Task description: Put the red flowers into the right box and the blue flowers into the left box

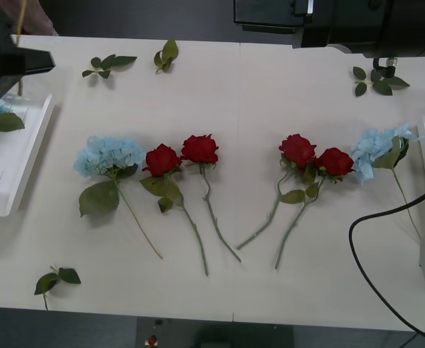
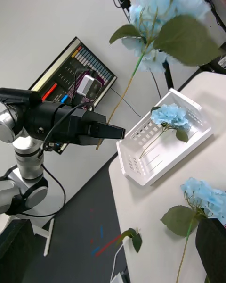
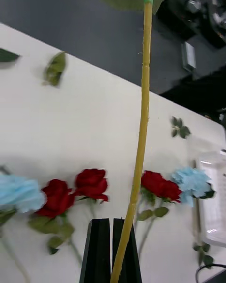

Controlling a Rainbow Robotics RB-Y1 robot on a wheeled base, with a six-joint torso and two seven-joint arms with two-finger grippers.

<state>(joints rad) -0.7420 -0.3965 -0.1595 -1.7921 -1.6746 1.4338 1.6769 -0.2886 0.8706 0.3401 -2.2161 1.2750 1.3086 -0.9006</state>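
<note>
Left gripper (image 3: 112,221), its black jaws clamped on a thin stem (image 3: 141,137), hangs over the table (image 1: 256,94) at 9 o'clock. It carries a blue flower (image 2: 165,9) above the left box (image 2: 136,170), where another blue bloom (image 2: 170,115) already lies.

To finish well, lower until the head is inside the rim, lay it beside that bloom so the long stem does not overhang, then release.

The four red flowers (image 1: 199,148) wait mid-table. The right gripper (image 2: 117,221) idles, jaws apart, toward 1 o'clock.
</note>
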